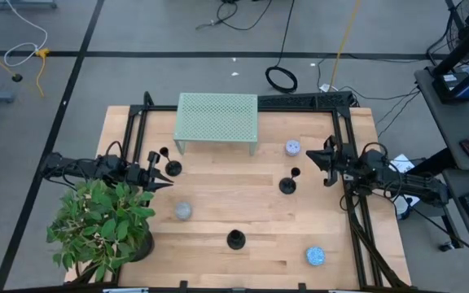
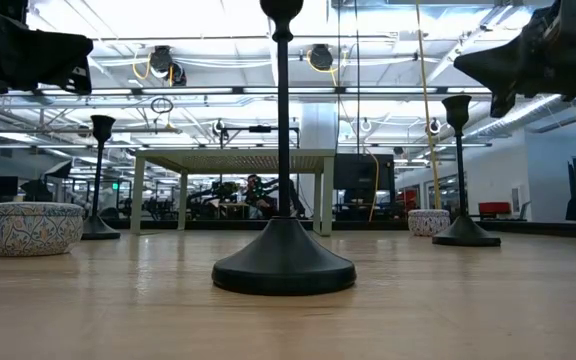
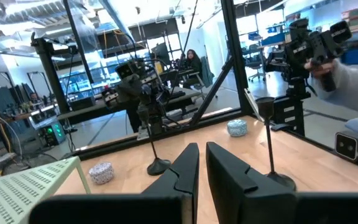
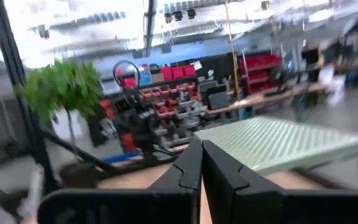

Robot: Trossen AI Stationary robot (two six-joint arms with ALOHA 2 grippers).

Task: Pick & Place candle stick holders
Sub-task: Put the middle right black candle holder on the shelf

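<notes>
Candle stick holders stand upright on the worktop (image 1: 218, 203): one (image 1: 234, 238) near the front edge, one (image 1: 288, 184) right of centre, one (image 1: 172, 167) beside the left claw (image 1: 168, 172) (fingers closed, empty). Right claw (image 1: 313, 159) is closed too.

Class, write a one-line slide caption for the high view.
Three black candle stick holders stand apart on the wooden table.

The pale wooden plank desk (image 1: 218, 203) carries three black disc-based candle stick holders (image 1: 234, 238), all upright and well apart. A mint-green perforated metal riser (image 1: 216, 119), three small patterned round tins (image 1: 315, 256) and a leafy green potted plant (image 1: 100, 224) stand there too.
</notes>
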